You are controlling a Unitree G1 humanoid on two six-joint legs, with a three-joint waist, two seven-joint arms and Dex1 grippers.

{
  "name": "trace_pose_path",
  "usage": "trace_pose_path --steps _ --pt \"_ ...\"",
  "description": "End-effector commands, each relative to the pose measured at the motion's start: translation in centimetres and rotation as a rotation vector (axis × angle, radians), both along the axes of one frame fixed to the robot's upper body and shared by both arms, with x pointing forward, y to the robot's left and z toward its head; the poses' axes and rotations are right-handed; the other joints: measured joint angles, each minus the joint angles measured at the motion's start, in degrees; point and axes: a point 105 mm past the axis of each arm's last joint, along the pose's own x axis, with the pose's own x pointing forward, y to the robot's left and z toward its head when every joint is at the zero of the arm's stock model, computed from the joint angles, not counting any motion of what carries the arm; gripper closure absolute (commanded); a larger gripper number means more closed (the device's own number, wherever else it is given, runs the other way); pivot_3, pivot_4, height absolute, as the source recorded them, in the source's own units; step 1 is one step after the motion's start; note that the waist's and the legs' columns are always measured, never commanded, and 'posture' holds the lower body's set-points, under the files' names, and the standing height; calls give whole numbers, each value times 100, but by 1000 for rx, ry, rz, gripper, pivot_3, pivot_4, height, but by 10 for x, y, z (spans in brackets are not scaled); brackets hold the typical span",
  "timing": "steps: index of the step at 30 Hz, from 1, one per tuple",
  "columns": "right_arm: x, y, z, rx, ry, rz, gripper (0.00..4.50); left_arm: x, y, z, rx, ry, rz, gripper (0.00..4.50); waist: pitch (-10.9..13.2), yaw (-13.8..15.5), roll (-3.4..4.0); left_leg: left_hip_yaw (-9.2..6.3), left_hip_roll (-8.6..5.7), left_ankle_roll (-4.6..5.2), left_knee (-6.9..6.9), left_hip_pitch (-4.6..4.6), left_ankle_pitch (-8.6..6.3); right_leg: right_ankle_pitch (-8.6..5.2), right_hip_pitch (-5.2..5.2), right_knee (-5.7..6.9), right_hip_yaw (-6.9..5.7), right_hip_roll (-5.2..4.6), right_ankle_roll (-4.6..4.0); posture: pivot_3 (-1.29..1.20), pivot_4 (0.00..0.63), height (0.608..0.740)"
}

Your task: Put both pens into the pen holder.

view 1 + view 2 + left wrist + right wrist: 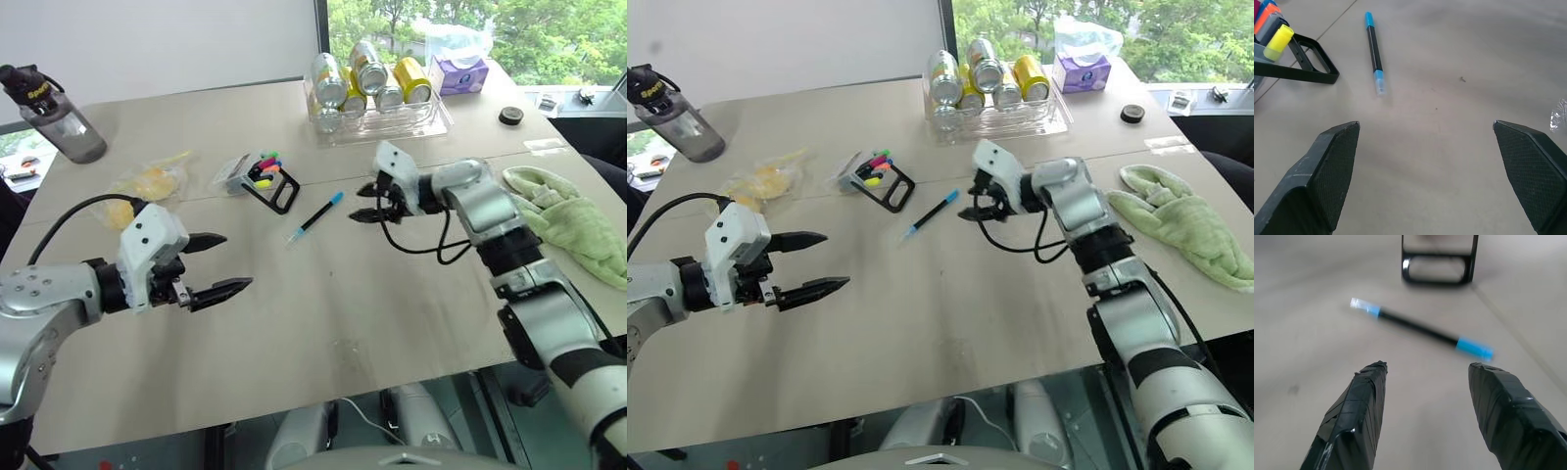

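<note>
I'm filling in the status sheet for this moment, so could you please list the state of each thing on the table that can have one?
Blue pen: lying flat on the table, held by nothing.
Pen holder: tipped on its side, markers inside.
Left tool: open, empty.
Right tool: open, empty, near the blue pen.
Water bottle: upright, lid on.
Cans: lying in a clear tray.
Green towel: crumpled.

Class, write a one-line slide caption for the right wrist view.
Right gripper with open jaws hovers over the table, aimed at the blue-capped pen lying before the black-framed pen holder.
</note>
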Motion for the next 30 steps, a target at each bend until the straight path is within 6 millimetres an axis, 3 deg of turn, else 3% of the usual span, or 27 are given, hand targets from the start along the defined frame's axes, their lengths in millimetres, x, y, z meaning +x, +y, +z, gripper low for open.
trace_pose_path --steps 1,5,8,13,18,25,30 --pt "9 30 14 85 -77 -24 1668 -1 2 10 12 -52 13 0 0 -16 0 -2 0 0 -1 -1 0 0 -1 0 -2 0 0 0 150 740" --pt "16 58 12 143 -76 -103 1668 -3 2 11 11 -58 27 0 1 -7 0 -6 -1 0 -2 -8 0 0 -1 -10 -5 0 0 0 150 740" --pt "22 66 5 142 -90 -184 1668 -4 3 11 12 -64 36 0 1 5 0 -11 -3 0 -2 -11 0 0 0 -17 -9 0 0 0 150 740" --pt "26 48 -33 5 -45 -252 1668 -9 5 11 12 -66 61 0 1 -30 1 -15 -2 0 -4 -11 0 -1 0 -15 -13 0 -1 0 150 740" --pt "18 30 -56 -95 90 -180 1668 -12 7 8 12 -55 71 0 0 -68 0 -13 -2 0 -3 -9 0 0 1 -14 -11 0 -1 0 150 740" --pt "4 -1 -40 -157 254 4 1668 -8 5 8 8 -53 57 0 2 -63 3 -14 -2 0 -1 -3 0 0 4 -4 -11 0 0 0 150 740" --pt "7 -14 -12 -158 27 118 1668 -8 7 7 8 -48 56 0 2 -75 3 -14 -2 1 -1 -8 -1 0 3 -12 -11 -1 0 0 150 740"
